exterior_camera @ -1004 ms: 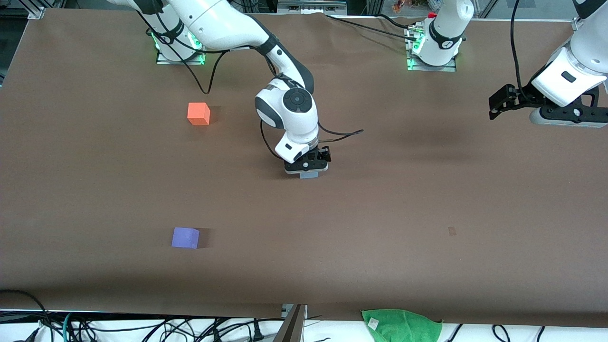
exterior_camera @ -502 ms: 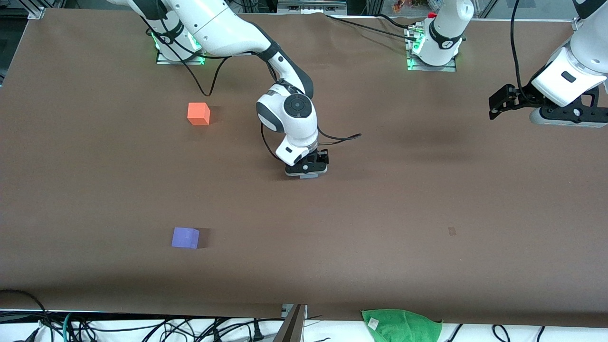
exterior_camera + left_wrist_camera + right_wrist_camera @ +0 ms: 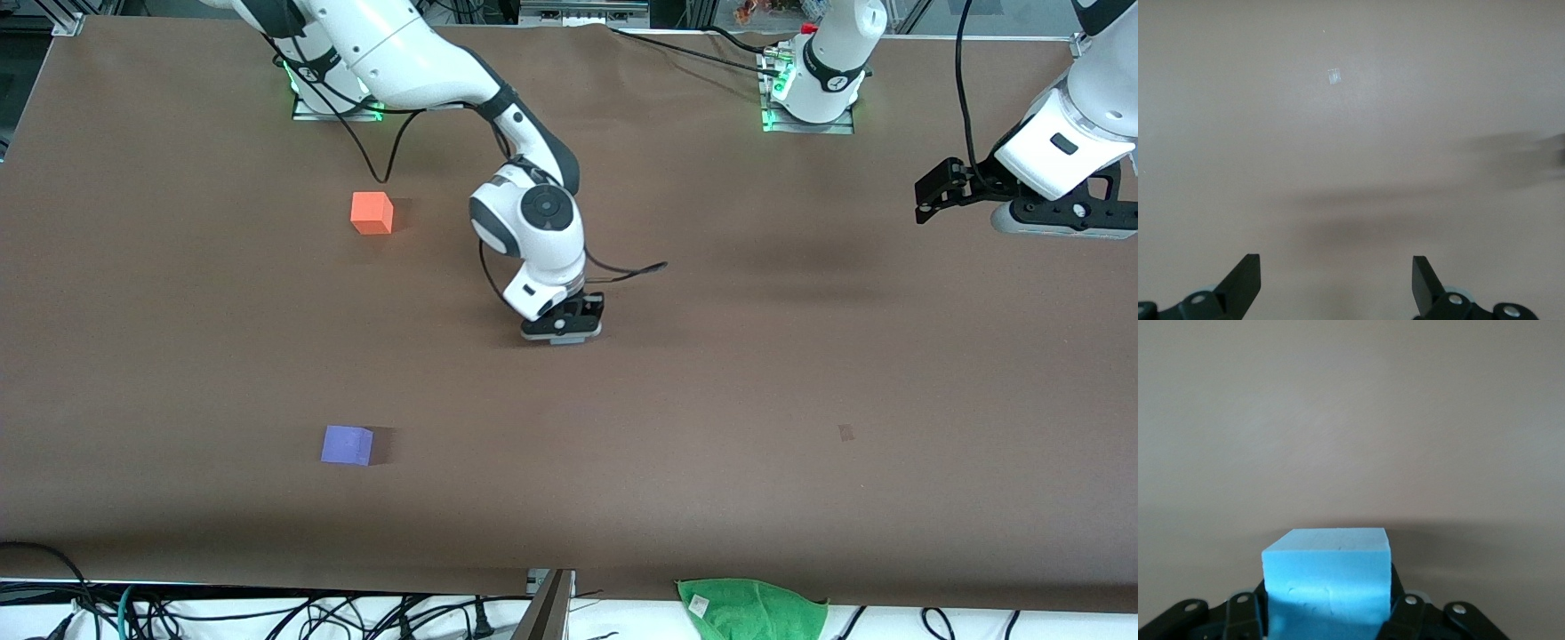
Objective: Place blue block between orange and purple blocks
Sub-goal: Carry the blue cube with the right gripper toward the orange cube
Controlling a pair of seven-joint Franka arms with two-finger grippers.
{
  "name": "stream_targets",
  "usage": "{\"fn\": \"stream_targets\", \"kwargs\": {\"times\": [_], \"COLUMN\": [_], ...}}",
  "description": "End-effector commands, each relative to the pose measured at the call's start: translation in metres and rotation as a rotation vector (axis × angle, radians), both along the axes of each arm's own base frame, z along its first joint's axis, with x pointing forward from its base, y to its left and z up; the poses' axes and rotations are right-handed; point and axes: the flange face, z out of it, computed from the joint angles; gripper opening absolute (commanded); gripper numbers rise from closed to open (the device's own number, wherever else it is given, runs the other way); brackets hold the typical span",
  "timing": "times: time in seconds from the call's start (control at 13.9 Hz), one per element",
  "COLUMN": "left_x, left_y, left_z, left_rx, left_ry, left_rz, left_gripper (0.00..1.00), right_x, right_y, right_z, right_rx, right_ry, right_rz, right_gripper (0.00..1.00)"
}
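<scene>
Blue block: clamped between the closed fingers of the right gripper, low over mid-desk. Orange block: at ten o'clock from that gripper. Purple block: at eight o'clock, nearer the front camera. Left gripper: waiting, fingers spread, holding nothing.

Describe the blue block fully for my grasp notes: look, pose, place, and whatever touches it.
The blue block is a small light sky-blue cube, matte and foam-like, with plain faces and faint dents on the face toward the wrist camera. It sits upright and square between the fingers of the right gripper, which is shut on it near the middle of the table. From the front the gripper hides it almost entirely. Whether it rests on the table or is just lifted cannot be told.
</scene>
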Motion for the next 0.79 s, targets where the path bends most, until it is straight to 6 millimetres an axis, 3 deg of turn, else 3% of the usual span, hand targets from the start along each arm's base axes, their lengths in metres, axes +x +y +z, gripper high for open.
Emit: {"fn": "stream_targets", "kwargs": {"times": [0.0,0.22,0.36,0.5,0.72], "left_x": [0.002,0.002,0.002,0.002,0.002], "left_y": [-0.002,-0.002,-0.002,-0.002,-0.002], "left_z": [0.006,0.006,0.005,0.005,0.004], "left_rx": [0.013,0.013,0.014,0.014,0.013], "left_ry": [0.001,0.003,0.007,0.01,0.014], "left_rz": [0.006,0.006,0.005,0.005,0.005], "left_gripper": [1.0,1.0,1.0,1.0,1.0], "right_x": [0.021,0.024,0.032,0.018,-0.008], "right_y": [-0.043,-0.099,-0.157,-0.198,-0.288], "right_z": [0.037,0.051,0.062,0.063,0.051], "right_rx": [-0.052,-0.084,-0.106,-0.121,-0.097], "right_ry": [0.035,0.063,0.084,0.102,0.072], "right_rz": [0.011,0.025,0.046,0.058,0.075], "right_gripper": [0.39,0.39,0.39,0.39,0.4]}}
